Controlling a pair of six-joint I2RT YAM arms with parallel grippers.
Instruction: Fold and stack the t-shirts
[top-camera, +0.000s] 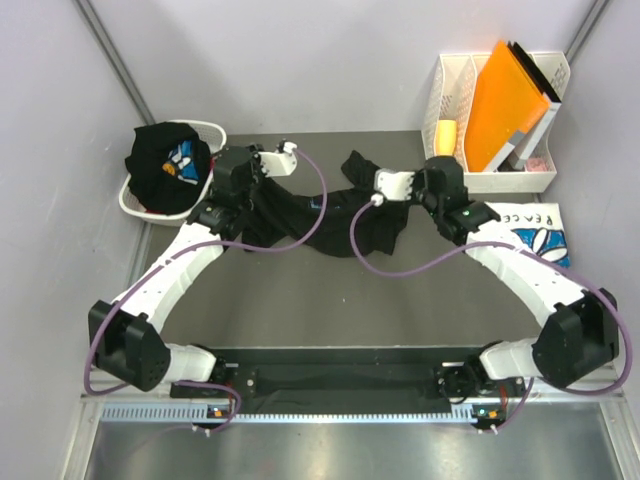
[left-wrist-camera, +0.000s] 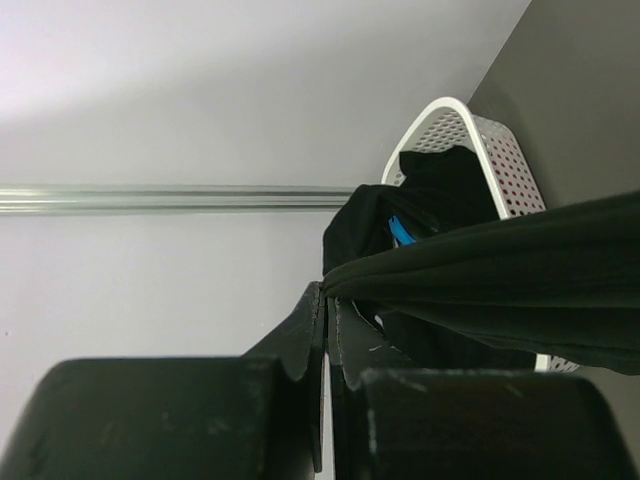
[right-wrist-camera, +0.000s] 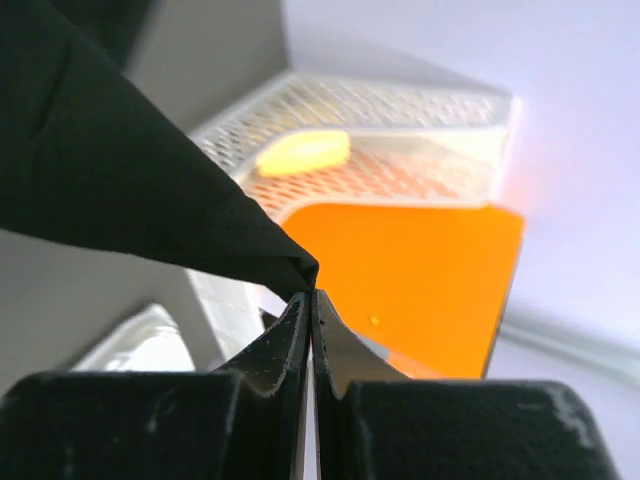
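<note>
From above, a crumpled black cotton t-shirt (top-camera: 330, 215) is strung across the far half of the dark grey table (top-camera: 330, 300). Its long axis runs left to right between the left gripper (top-camera: 243, 178) and the right gripper (top-camera: 436, 186). Each arm has its own end, and the slack middle sags onto the table between them. As I judge it, the next move depends on that span: the cloth lies inward from both grippers, so pulling them apart would tauten it before it is laid flat.

A second black t-shirt with a blue-and-white print (top-camera: 165, 160) is heaped in the white perforated laundry basket (top-camera: 135, 200) at far left. A folded white t-shirt with blue daisies (top-camera: 545, 235) lies at right beneath the right forearm. Its lettering reads "PEACE", partly covered. Behind it, a white mesh desk organiser (top-camera: 450, 90) holds an orange folder (top-camera: 505, 100).

In the left wrist view, the left gripper (left-wrist-camera: 326, 300) is pinched tight on a bunched edge of the black shirt (left-wrist-camera: 500, 270), which stretches away to the right. The basket (left-wrist-camera: 480, 150) is beyond.

In the right wrist view, the right gripper (right-wrist-camera: 311, 300) is clamped on a pointed corner of the shirt (right-wrist-camera: 130, 180), which rises to the upper left. The orange folder (right-wrist-camera: 420, 280) and the organiser (right-wrist-camera: 400, 110) are ahead, blurred. No brand is legible.
</note>
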